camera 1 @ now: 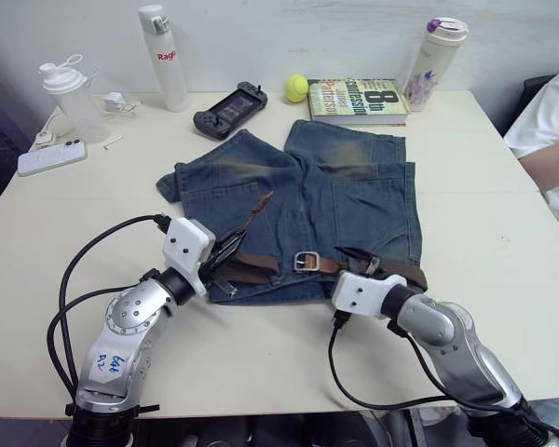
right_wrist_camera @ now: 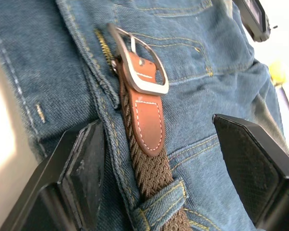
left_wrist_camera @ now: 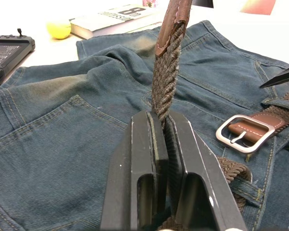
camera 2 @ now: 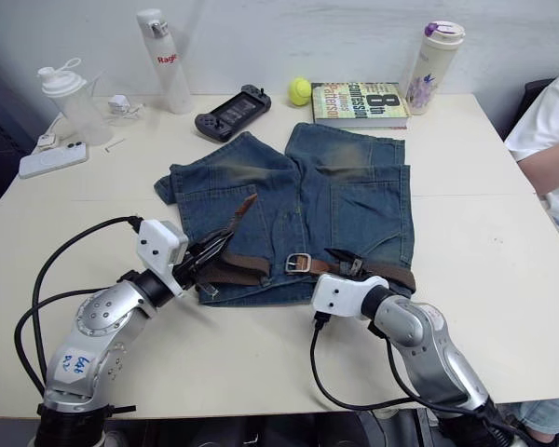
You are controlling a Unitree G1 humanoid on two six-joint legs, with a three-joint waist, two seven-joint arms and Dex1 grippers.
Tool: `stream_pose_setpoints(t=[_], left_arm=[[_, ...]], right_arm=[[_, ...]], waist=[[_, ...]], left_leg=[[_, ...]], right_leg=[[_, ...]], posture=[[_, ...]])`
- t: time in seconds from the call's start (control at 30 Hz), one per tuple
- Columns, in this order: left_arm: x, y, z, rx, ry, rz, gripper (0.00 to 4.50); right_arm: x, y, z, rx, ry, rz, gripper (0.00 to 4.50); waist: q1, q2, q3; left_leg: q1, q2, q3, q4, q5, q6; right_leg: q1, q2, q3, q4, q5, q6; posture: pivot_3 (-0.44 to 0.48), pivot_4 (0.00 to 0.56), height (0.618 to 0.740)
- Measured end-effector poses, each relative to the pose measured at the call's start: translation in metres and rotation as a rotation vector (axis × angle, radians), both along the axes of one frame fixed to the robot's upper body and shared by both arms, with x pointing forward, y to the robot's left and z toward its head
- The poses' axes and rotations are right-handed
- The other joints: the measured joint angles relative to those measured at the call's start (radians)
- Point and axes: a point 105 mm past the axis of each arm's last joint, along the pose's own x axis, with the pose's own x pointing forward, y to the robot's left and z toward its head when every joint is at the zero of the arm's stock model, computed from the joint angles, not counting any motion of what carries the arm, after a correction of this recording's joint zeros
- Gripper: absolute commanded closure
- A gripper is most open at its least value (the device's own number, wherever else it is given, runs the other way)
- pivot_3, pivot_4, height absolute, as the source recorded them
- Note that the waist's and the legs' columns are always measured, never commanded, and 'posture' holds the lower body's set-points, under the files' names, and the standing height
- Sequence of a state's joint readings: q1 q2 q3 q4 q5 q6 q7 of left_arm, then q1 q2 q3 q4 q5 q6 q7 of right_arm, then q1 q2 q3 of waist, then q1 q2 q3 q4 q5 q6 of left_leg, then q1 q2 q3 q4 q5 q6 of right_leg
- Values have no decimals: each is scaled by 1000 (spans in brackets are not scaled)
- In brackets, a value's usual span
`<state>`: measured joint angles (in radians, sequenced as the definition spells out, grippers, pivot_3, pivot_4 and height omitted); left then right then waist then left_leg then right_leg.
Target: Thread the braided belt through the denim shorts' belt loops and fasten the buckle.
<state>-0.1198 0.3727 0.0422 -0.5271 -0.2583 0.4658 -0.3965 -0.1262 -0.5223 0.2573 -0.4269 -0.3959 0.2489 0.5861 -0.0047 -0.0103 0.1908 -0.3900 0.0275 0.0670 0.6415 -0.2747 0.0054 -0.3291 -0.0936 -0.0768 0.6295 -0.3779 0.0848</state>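
Note:
The denim shorts (camera 1: 298,186) lie flat mid-table, waistband towards me. The braided belt (camera 1: 261,266) runs along the waistband, passing under a belt loop (right_wrist_camera: 160,202). Its buckle (camera 1: 306,262) lies flat at the middle of the waistband on a tan leather tab (right_wrist_camera: 148,120). My left gripper (camera 1: 225,253) is shut on the belt's free end (left_wrist_camera: 166,77), which rises at a slant to its tan tip (camera 1: 261,203). My right gripper (camera 1: 361,261) is open, low over the waistband just right of the buckle, its fingers (right_wrist_camera: 86,154) either side of the belt.
Along the far edge stand a white bottle (camera 1: 163,56), a game controller (camera 1: 229,109), a tennis ball (camera 1: 296,88), a book (camera 1: 357,101) and a tumbler (camera 1: 432,60). A shaker (camera 1: 70,98) and a phone (camera 1: 51,156) are far left. A person's arm (camera 1: 550,158) is at the right edge.

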Motion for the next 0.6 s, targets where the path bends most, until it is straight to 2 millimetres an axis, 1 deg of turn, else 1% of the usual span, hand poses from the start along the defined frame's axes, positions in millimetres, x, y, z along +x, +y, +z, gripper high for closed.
stream_pose_setpoints(t=[0.03,0.07,0.13,0.17,0.23,0.27,0.5,0.53,0.6], left_arm=[[0,0,0,0,1,0,4500],[0,0,0,0,2,-1,4500],[0,-1,-1,0,4,-2,4500],[0,-1,-1,0,5,-2,4500],[0,-1,-2,0,6,-2,4500],[0,-1,-2,0,6,-3,4500],[-1,-2,-5,3,26,-8,4500],[-1,-2,-7,6,39,-6,4500],[-3,-5,-17,43,103,-31,4500]], right_arm=[[0,0,-2,21,26,-10,1559],[0,1,-4,37,53,-15,2074],[-1,1,-7,49,95,-17,2916],[-2,1,-8,56,125,-18,3433],[-1,-1,-7,58,142,-28,4386],[0,-2,-5,53,142,-30,4472],[2,-1,0,36,166,-10,4472],[3,0,2,38,171,-4,4472],[7,5,14,52,199,6,4472]], waist=[[0,0,0],[1,0,0],[1,0,0],[1,0,0],[2,0,0],[2,0,0],[2,0,0],[2,0,0],[-3,0,0]], left_leg=[[0,0,0,0,0,0],[0,0,0,0,0,0],[0,0,0,0,0,0],[0,0,0,0,0,0],[0,0,0,0,0,0],[0,0,0,0,-1,0],[0,0,0,0,-1,0],[-1,0,0,0,-1,0],[-1,0,0,0,-1,0]], right_leg=[[0,0,0,0,0,0],[0,0,0,0,0,0],[0,0,0,0,0,0],[0,0,0,0,0,0],[0,0,0,0,0,0],[0,0,0,0,0,0],[0,0,0,-1,0,0],[0,0,0,0,0,0],[-1,0,0,0,0,0]], posture=[[0,150,740],[0,150,740],[0,150,740],[0,150,740],[0,150,740],[0,150,740],[0,150,740],[0,150,740],[0,150,740]])
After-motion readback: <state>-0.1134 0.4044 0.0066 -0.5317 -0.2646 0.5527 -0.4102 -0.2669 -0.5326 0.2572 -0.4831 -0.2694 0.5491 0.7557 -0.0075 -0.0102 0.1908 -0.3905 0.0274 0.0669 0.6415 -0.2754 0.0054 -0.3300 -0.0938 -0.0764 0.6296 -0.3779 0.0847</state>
